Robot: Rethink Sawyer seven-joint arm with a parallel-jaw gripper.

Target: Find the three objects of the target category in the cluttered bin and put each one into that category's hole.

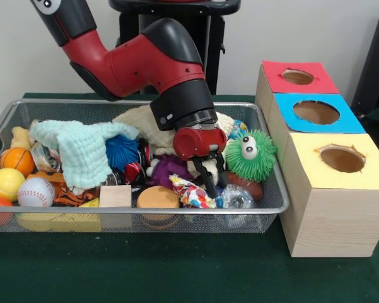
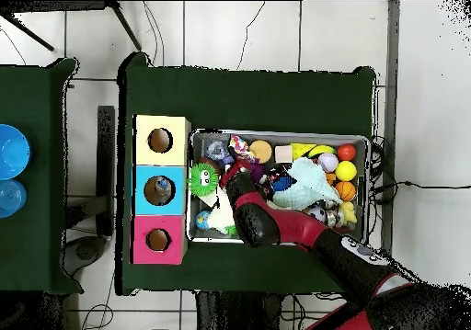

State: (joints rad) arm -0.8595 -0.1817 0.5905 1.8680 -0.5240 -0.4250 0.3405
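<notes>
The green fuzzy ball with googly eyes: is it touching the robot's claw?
Cannot tell. In the front view the green fuzzy ball sits right beside the gripper, with no clear gap or contact. In the overhead view the arm hides the spot.

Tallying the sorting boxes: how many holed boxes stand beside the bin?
3, in a row touching each other beside the bin: yellow box nearest the camera, blue box in the middle, red box farthest.

I see a green fuzzy toy beside a purple plush, a baseball, a pale blue cloth and a wooden disc.
</notes>
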